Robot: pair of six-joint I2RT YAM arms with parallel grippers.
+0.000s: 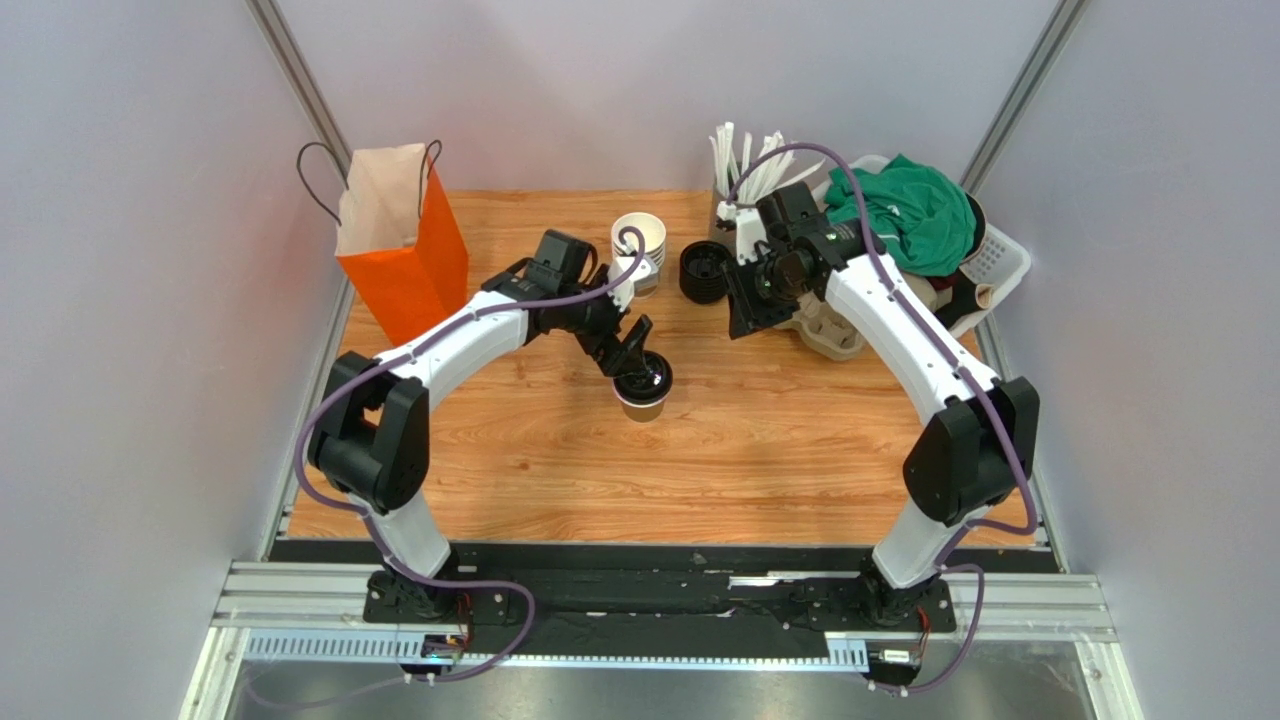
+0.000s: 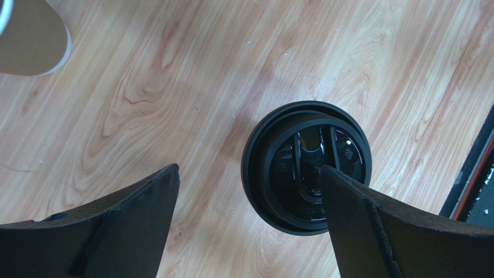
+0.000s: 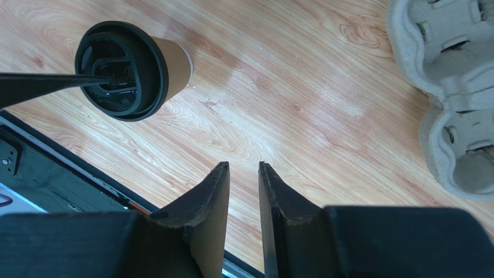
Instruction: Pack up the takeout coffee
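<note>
The takeout coffee point(image 1: 643, 389), a tan paper cup with a black lid, stands upright mid-table. In the left wrist view its lid point(image 2: 306, 167) lies right below the camera. My left gripper point(image 2: 249, 169) is open wide just above it. One finger point(image 2: 371, 231) reaches over the lid's middle, the other finger point(image 2: 127, 220) is out over bare wood. The right wrist view shows the cup point(image 3: 174, 63) with that thin finger point(image 3: 46, 86) across the lid; whether it touches, I cannot tell. My right gripper point(image 3: 243, 167) hovers to the cup's right, narrowly open and holding nothing.
The orange bag point(image 1: 403, 248) stands open at the back left. Behind the cup are a stack of lidless cups point(image 1: 637, 240) and a stack of black lids point(image 1: 703, 272). A pulp cup carrier point(image 3: 446, 87) and a basket with green cloth point(image 1: 920, 213) are at the back right.
</note>
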